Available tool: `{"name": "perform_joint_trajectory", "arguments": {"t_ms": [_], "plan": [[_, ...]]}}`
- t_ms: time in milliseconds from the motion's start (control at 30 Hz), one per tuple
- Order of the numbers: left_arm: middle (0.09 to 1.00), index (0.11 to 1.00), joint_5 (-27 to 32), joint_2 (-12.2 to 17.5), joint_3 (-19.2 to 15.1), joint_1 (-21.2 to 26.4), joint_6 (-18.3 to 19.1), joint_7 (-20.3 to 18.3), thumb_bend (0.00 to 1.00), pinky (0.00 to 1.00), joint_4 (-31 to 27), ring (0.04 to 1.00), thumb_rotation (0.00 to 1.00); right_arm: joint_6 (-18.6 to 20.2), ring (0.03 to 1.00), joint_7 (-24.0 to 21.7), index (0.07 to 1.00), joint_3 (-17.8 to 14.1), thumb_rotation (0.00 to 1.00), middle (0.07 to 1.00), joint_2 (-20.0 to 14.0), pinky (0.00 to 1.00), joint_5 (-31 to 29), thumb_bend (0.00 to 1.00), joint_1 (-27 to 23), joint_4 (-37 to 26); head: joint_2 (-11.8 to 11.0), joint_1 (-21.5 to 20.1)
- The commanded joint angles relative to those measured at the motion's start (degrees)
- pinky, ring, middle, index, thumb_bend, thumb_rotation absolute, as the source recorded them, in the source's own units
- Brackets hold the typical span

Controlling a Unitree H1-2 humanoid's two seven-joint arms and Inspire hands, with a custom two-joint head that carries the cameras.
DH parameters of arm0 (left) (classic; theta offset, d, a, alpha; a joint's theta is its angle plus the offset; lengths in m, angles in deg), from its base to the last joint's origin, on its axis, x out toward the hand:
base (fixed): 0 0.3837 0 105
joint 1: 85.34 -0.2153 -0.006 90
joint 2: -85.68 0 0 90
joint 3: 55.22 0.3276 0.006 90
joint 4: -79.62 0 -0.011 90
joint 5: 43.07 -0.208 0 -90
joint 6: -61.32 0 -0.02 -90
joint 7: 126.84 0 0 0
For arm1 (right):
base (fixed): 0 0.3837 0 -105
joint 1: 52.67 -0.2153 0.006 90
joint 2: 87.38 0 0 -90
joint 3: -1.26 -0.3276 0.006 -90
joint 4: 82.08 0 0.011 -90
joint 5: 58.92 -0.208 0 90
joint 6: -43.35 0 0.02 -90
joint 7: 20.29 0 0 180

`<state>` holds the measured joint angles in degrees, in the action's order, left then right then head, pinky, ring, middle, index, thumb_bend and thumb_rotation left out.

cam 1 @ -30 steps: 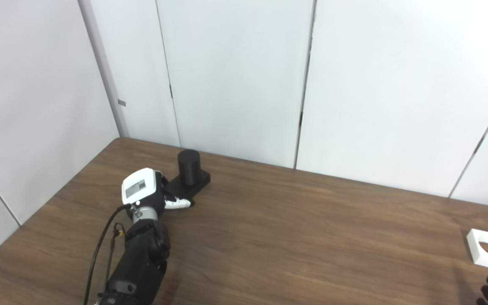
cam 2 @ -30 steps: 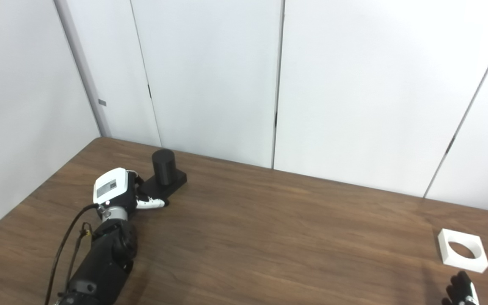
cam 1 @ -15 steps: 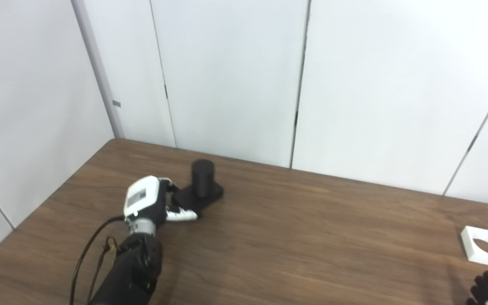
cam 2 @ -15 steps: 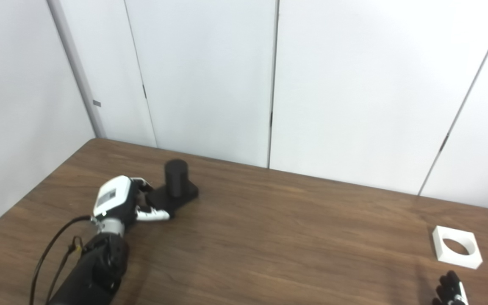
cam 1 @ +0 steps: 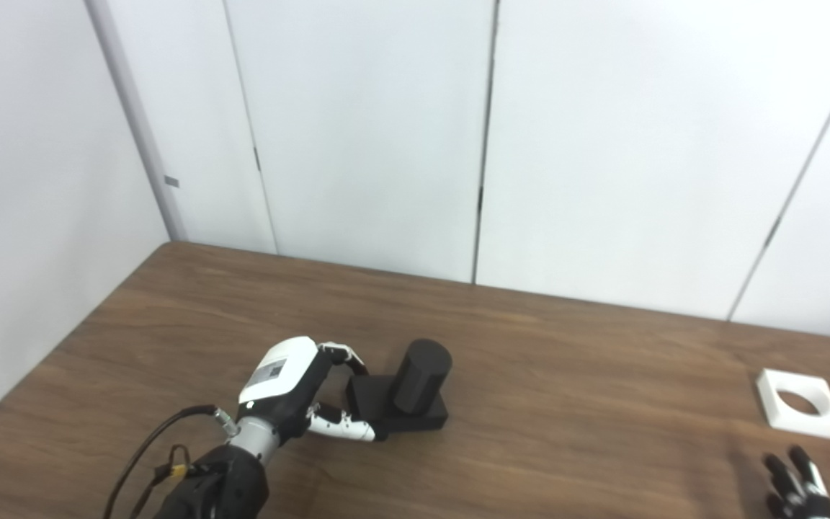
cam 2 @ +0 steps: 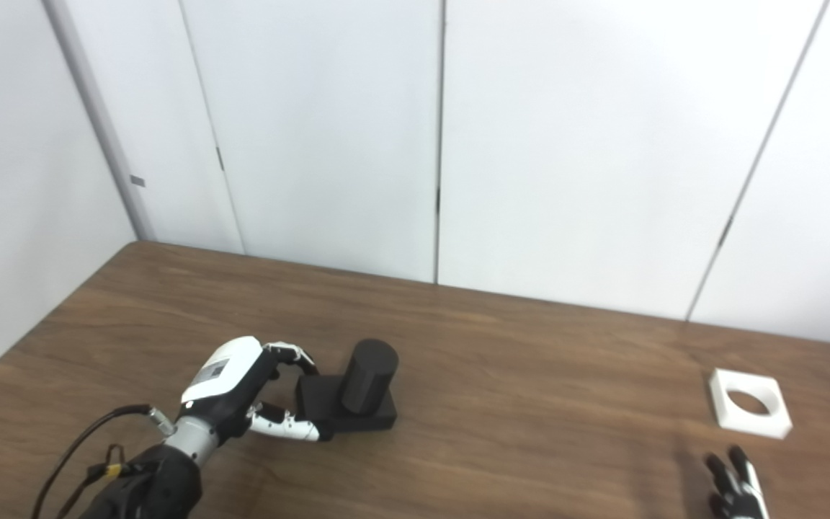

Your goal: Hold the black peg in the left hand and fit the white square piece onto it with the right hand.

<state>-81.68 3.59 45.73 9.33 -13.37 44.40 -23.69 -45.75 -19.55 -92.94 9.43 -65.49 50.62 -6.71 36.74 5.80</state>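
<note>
White wall panels are closing off the far side of a brown wooden table [cam 1: 566,375]; I am viewing it from the head cameras. The left hand [cam 1: 292,393] is clasping the square base of the black peg [cam 1: 408,393], thumb at the near edge, fingers [cam 1: 346,355] curling over the far-left corner; the peg is tilted to the right as the hand carries it over the near-left part of the surface. The white square piece [cam 1: 800,402] is lying flat near the right edge, apart from everything; the right hand [cam 1: 797,490] is hovering just near of it at the near-right corner, fingers spread, holding nothing.
</note>
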Motion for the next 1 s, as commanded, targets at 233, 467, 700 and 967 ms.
{"name": "perform_joint_trajectory", "arguments": {"t_ms": [233,467,700,967], "plan": [[0.809,0.489,4.05,2.40,2.59,-1.74,-7.37,-6.23,0.51,0.71,-4.13,0.848,0.05,0.38,1.000,1.10,1.000,1.48,1.00,0.940,2.69,1.00,1.82,0.54,1.02,-1.80,1.03,-2.63],[0.815,0.488,3.49,0.67,6.16,-4.52,-10.15,-7.53,0.51,0.83,-4.67,0.878,0.05,2.40,0.991,2.77,0.987,2.43,1.00,0.915,3.21,1.00,3.34,0.56,1.26,-3.06,2.56,-5.02],[0.801,0.488,1.41,-1.40,9.22,-6.27,-12.78,-6.73,0.51,0.97,-4.10,0.884,0.05,3.71,0.996,3.70,0.984,3.55,0.99,0.913,3.49,1.00,4.18,0.58,0.64,-4.19,4.76,-7.66],[0.789,0.488,-1.38,-2.55,13.14,-7.19,-15.07,-7.55,0.51,1.00,-4.47,0.892,0.06,5.52,0.989,5.10,0.978,4.61,0.98,0.908,4.17,1.00,5.29,0.60,0.50,-5.45,6.44,-10.20]]}}
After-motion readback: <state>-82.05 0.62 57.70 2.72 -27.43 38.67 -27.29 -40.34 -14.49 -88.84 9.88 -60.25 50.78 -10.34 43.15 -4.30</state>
